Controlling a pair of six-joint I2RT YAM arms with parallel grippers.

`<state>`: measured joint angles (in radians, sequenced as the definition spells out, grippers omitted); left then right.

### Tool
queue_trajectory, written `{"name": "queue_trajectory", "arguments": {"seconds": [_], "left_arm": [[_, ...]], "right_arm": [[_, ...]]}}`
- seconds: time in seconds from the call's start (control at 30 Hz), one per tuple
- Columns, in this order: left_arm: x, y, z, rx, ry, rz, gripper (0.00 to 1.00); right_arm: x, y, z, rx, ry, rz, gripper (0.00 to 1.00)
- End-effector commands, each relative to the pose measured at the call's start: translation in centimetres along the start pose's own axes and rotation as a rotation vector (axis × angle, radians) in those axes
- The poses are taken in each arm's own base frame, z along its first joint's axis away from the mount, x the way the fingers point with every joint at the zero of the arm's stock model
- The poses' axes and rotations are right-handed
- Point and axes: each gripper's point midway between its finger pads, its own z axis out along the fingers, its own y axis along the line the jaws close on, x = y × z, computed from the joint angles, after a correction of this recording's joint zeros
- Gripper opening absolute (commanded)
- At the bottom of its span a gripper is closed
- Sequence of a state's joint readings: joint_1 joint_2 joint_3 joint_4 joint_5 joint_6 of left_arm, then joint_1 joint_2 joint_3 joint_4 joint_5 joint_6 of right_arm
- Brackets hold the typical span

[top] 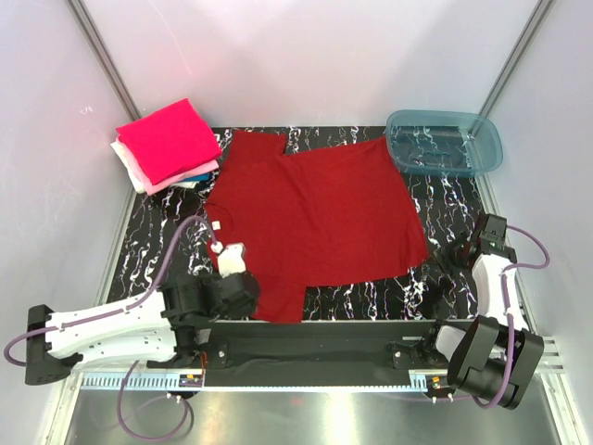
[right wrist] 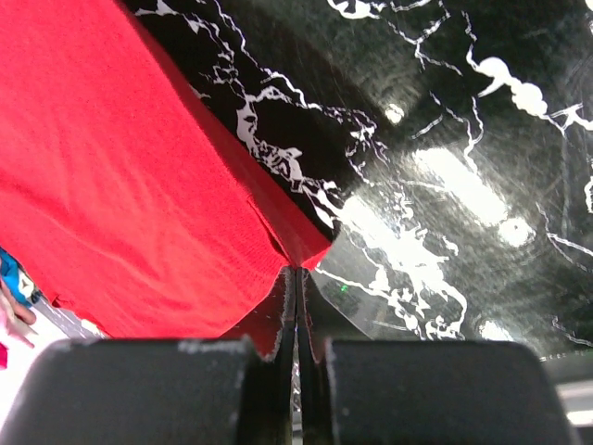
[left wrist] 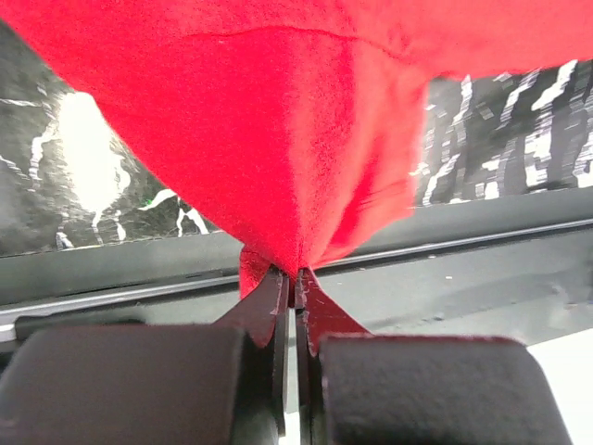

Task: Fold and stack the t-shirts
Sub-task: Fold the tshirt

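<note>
The dark red t-shirt lies spread flat on the black marbled mat. My left gripper is at its near left part, shut on a pinch of red cloth that rises from the jaws. My right gripper is at the shirt's near right corner, shut on that corner low over the mat. A stack of folded tees, magenta-pink on top with pale pink, white and blue edges below, sits at the far left.
A teal see-through tub stands at the far right corner of the mat. White walls close in on the left, right and back. A metal rail runs along the near edge by the arm bases.
</note>
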<state>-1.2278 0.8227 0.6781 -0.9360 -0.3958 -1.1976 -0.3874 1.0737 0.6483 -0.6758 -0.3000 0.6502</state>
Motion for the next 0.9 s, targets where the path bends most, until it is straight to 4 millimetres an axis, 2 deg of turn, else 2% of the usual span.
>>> {"name": "queue_trajectory", "arguments": {"seconds": [0.0,0.17,0.3,0.53,0.7,0.77,0.87], "left_arm": [[-2.6,0.5,-2.2,-0.026,-0.090,-0.008,0.00],[-4.7,0.7,-3.2,-0.035,-0.130,-0.005,0.01],[-6.6,1.5,-2.5,-0.071,-0.123,-0.047,0.01],[-10.6,1.5,-1.6,-0.087,-0.123,-0.019,0.02],[-14.2,2.0,-0.5,-0.124,-0.109,-0.017,0.01],[-15.5,2.6,0.1,-0.145,-0.100,-0.013,0.01],[-16.6,2.9,1.1,-0.150,-0.065,0.001,0.00]], "right_arm": [[-1.7,2.1,-1.8,-0.044,-0.052,-0.010,0.00],[-3.8,4.2,-2.8,-0.072,-0.091,-0.023,0.00],[-5.3,6.2,-3.0,-0.100,-0.082,-0.012,0.00],[-6.8,8.9,-2.8,-0.171,-0.068,0.056,0.00],[-8.3,10.4,-1.3,-0.186,-0.042,0.044,0.00],[-8.3,11.2,-0.1,-0.188,-0.008,0.026,0.00],[-8.0,11.7,1.6,-0.164,0.032,0.014,0.00]]}}
